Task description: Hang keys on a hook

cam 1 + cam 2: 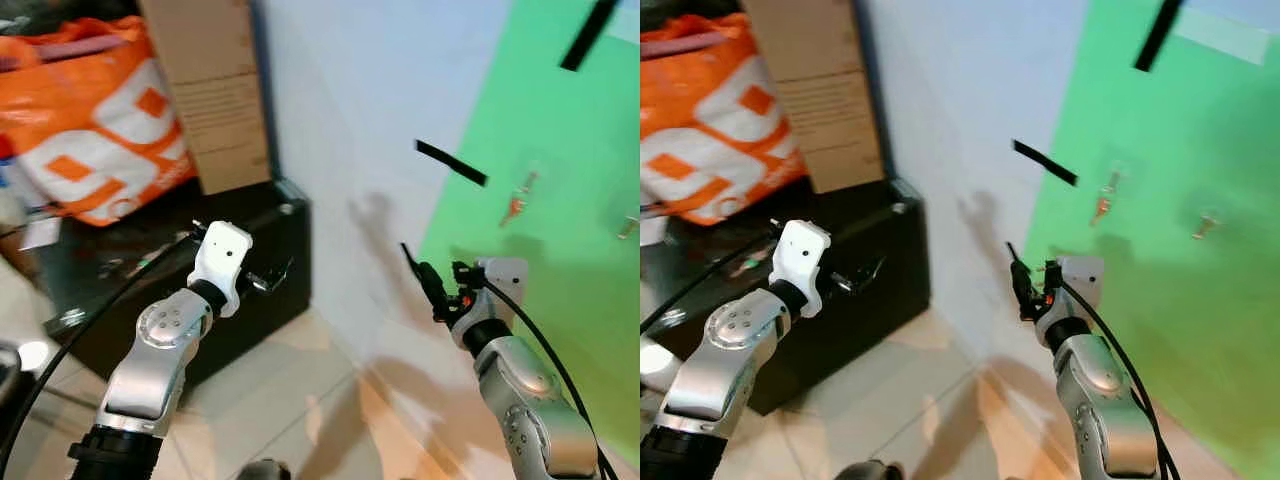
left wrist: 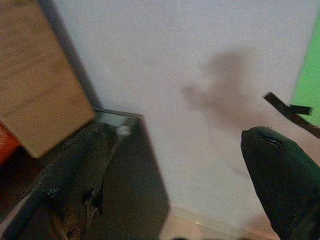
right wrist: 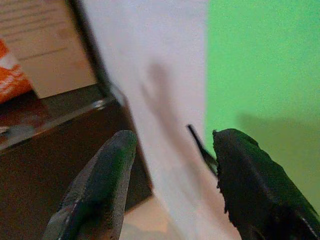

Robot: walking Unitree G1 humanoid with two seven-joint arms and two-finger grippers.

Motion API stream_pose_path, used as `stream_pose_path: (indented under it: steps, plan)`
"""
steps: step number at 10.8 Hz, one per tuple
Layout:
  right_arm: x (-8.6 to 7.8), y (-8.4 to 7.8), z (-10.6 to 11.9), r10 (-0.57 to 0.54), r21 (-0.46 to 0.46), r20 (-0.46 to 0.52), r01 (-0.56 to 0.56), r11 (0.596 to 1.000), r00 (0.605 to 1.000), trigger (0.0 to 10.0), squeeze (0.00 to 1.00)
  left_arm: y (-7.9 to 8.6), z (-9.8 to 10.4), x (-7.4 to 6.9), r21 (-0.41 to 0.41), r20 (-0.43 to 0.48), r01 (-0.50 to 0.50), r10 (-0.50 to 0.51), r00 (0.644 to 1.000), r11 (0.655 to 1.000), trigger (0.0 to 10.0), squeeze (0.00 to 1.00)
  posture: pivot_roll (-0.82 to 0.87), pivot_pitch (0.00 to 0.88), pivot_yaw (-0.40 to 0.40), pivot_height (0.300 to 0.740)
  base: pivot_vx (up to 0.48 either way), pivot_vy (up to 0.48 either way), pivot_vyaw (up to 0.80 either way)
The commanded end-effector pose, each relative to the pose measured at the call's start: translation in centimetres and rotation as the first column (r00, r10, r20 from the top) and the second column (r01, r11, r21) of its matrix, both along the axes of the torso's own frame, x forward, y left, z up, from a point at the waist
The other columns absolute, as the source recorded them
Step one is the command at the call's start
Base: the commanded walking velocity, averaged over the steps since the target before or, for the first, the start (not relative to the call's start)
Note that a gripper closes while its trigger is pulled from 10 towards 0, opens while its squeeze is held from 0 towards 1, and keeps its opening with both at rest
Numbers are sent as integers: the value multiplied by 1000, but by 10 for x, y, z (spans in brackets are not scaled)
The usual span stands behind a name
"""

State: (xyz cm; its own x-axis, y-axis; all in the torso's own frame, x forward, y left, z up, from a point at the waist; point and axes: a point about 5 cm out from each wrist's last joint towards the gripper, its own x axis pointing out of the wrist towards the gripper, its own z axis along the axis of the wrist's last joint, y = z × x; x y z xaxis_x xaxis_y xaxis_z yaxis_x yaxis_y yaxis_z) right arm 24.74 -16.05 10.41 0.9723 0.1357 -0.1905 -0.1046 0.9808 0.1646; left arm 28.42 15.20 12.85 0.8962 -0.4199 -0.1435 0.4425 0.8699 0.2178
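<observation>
A small bunch of keys [image 1: 516,198], reddish and silver, hangs from a hook on the green wall panel [image 1: 560,290]. A second small metal hook [image 1: 628,225] sits further right on the same panel. My right gripper [image 1: 432,288] is raised below and left of the keys, near the panel's left edge, clear of them. In the right wrist view it [image 3: 175,137] is open with nothing between the fingers. My left gripper [image 1: 268,276] is held up in front of the black cabinet, and the left wrist view shows it [image 2: 177,132] open and holding nothing.
A black cabinet [image 1: 285,225] stands against the white wall [image 1: 340,120], with a cardboard box [image 1: 210,90] and an orange bag [image 1: 95,120] on it. Black tape strips [image 1: 450,162] cross the green panel's edge. Below is a pale tiled floor [image 1: 290,400].
</observation>
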Motion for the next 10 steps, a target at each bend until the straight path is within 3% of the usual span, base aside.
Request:
stream_pose_path:
  steps: [1,4,8,10]
  plan:
    - [-1,0,-2,4,6,-6,-4,1000,1000,10000,1000,-2,2,3,12,16,-7,6,1000,1000,10000,0,-93,0,43,740,0,0,800]
    - [0,0,-2,5,-44,27,-4,999,1000,10000,1000,-1,1,2,-13,16,-41,42,999,999,10000,0,-93,0,44,740,0,0,800]
    - [0,-6,-7,-37,-93,-1,37,995,999,10000,1000,2,-1,3,-27,7,-61,62,998,998,10000,0,-88,0,34,740,288,0,800]
    - [2,-4,-8,-28,-114,3,28,993,1000,10000,1000,1,-3,5,-25,-1,-75,75,997,997,10000,0,-89,0,28,740,358,0,0]
